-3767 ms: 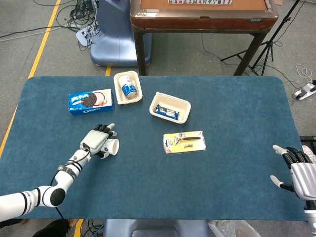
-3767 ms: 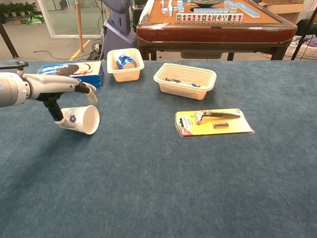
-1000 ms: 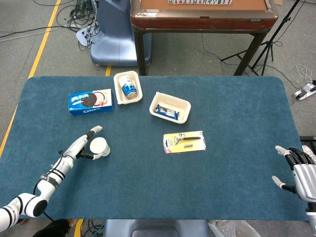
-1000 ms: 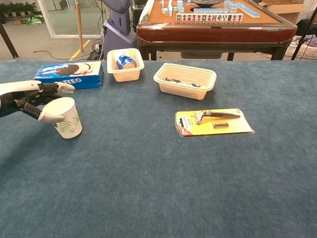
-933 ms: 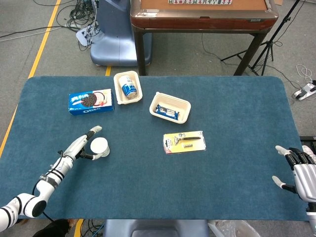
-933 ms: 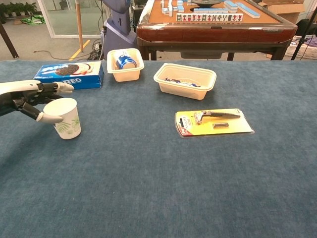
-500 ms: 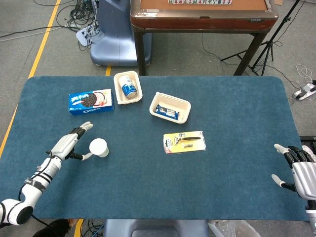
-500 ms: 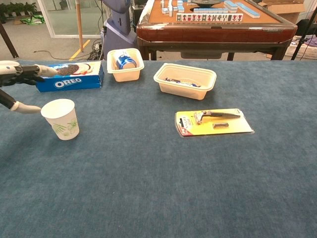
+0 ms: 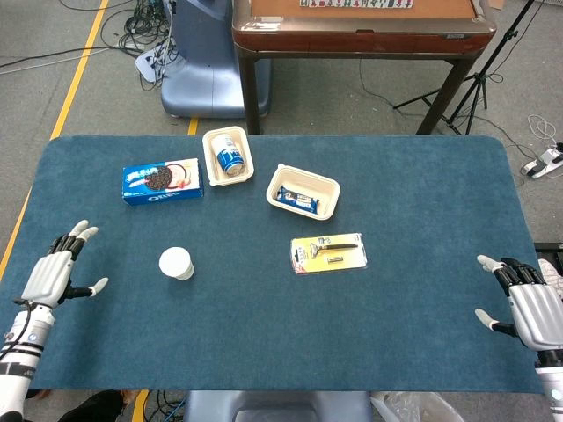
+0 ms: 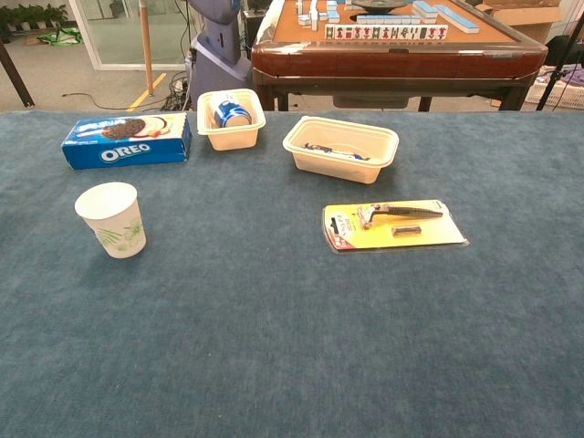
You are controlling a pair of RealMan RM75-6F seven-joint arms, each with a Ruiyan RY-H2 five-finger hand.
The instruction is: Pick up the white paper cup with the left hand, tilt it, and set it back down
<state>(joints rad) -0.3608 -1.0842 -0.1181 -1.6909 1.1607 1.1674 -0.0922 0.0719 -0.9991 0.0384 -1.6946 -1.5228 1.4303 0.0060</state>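
The white paper cup [image 9: 176, 263] [image 10: 112, 219] stands upright on the blue table cloth, mouth up, with a faint green print on its side. Nothing touches it. My left hand [image 9: 53, 274] hovers at the table's left edge, well to the left of the cup, fingers spread and empty. My right hand [image 9: 528, 309] hovers at the table's right edge, fingers apart, holding nothing. Neither hand shows in the chest view.
A blue Oreo box [image 9: 162, 181] [image 10: 127, 140] lies behind the cup. A tub with a blue can [image 9: 228, 155] and a tub with a wrapped snack [image 9: 303, 191] stand at the back. A razor on a yellow card [image 9: 328, 252] lies mid-table.
My left hand tilted the cup, stood it upright, let go and drew back left to the table edge. The cup stays standing. The right hand barely moved.
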